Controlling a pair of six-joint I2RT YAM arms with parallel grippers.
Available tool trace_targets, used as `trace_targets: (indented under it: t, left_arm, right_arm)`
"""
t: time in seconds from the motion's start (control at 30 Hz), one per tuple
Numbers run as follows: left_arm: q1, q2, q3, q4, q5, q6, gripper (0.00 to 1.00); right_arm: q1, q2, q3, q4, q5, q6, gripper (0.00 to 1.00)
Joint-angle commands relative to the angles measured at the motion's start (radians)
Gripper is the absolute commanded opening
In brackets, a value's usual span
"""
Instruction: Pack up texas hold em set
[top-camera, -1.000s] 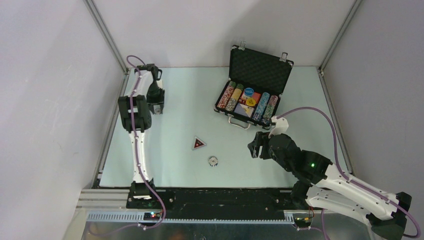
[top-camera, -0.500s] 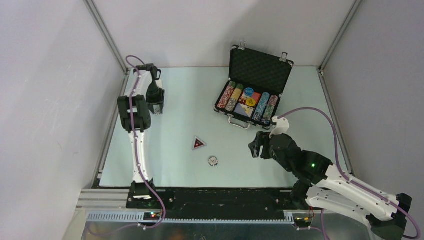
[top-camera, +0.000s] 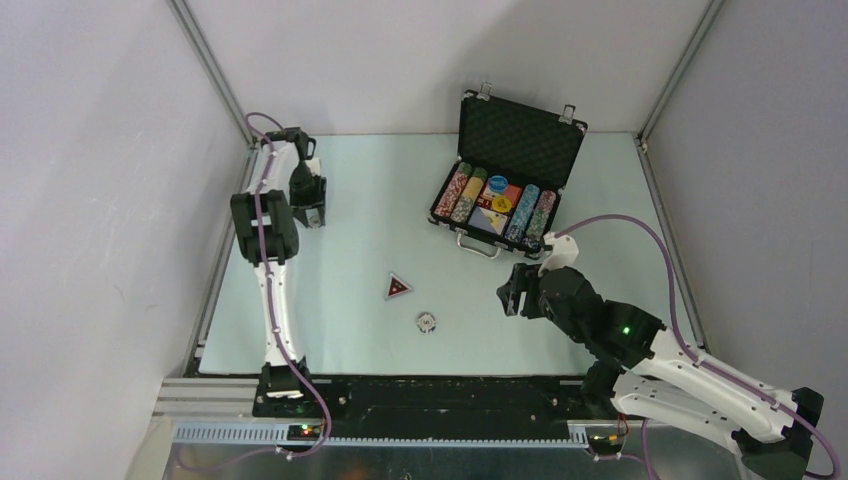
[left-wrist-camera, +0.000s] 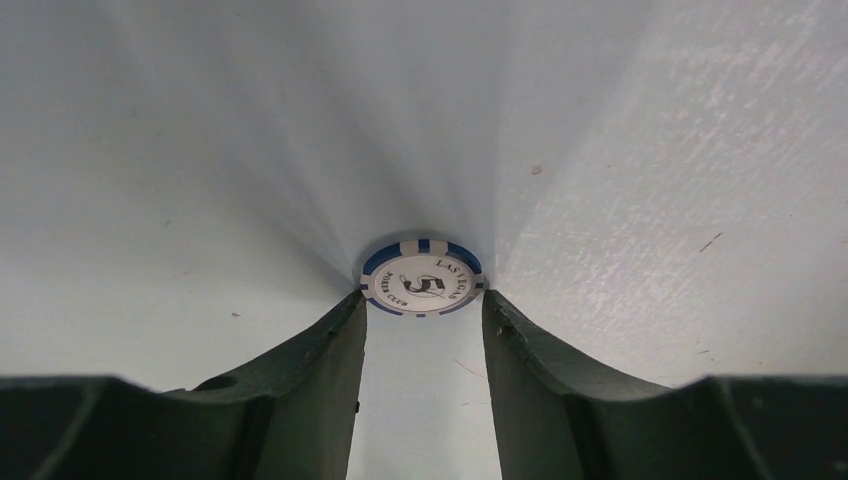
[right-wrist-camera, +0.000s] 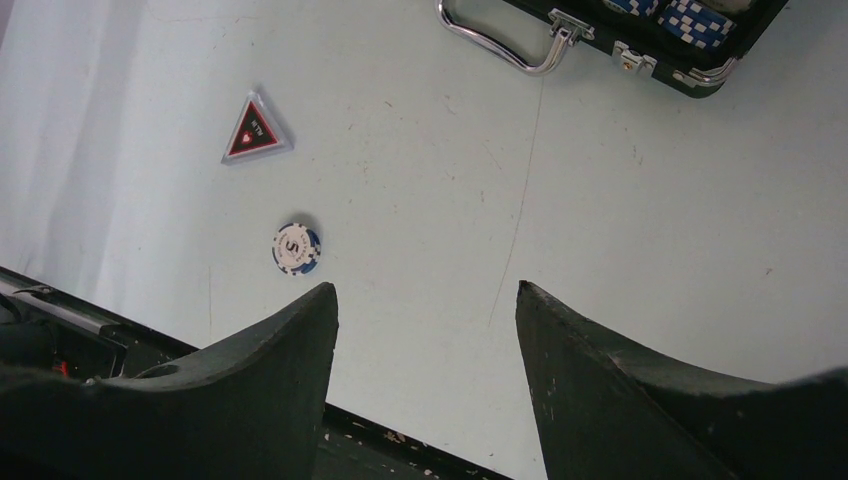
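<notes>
Since the earlier frames only the left arm (top-camera: 265, 225) has shifted, a little toward the far left corner of the surface (top-camera: 380, 200); the right arm and the loose pieces lie as they did. The step in hand is, I judge, collecting the stray pieces. The left end effector (left-wrist-camera: 424, 305) is closed on the rim of a blue-and-white poker chip (left-wrist-camera: 422, 277), with its fingertips (left-wrist-camera: 350, 310) touching both sides. The chip is still on the surface. The task calls for carrying this chip across, well to the right, to the open black briefcase (top-camera: 520, 135) right of the middle. There it must go into a row without being dropped, because a grip on a thin rim slips easily. The right end effector (right-wrist-camera: 425, 288) is open and holds nothing; it hovers near the front of the case, and the two middle pieces look within its reach. By count there are two arms and one briefcase, its lid upright and one silver handle (right-wrist-camera: 500, 50) facing the arms. Inside I count four rows of chips (top-camera: 453, 190), two on each side, and between them what seem to be two card decks (top-camera: 488, 222). One yellow disc (top-camera: 501, 203) and one blue disc (top-camera: 497, 184) lie there too. Outside lie one dark triangular piece (top-camera: 397, 287) and just near it a second poker chip (top-camera: 427, 322), so two chips remain loose. No dice are visible.
</notes>
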Motion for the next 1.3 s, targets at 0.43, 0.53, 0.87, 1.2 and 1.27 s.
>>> trace_targets:
  t: [0.43, 0.53, 0.87, 1.2, 1.27]
  left_arm:
    - [-0.202, -0.068, -0.002, 0.035, -0.025, 0.000, 0.52]
    - [-0.237, -0.060, 0.005, 0.033, -0.032, -0.009, 0.52]
    - [-0.302, -0.095, 0.026, 0.033, -0.065, -0.008, 0.56]
    - [-0.187, -0.233, 0.093, 0.123, 0.016, -0.101, 0.77]
    - [-0.158, -0.222, 0.104, 0.135, 0.022, -0.123, 0.79]
  right_arm:
    - [-0.007, -0.032, 0.000, 0.002, 0.001, -0.002, 0.70]
    - [-0.007, -0.036, 0.000, -0.003, -0.001, 0.002, 0.70]
    - [-0.007, -0.054, -0.009, -0.012, 0.001, 0.012, 0.70]
    - [-0.008, -0.035, -0.015, 0.000, -0.003, 0.009, 0.70]
    - [-0.009, -0.026, -0.017, 0.005, -0.004, 0.010, 0.70]
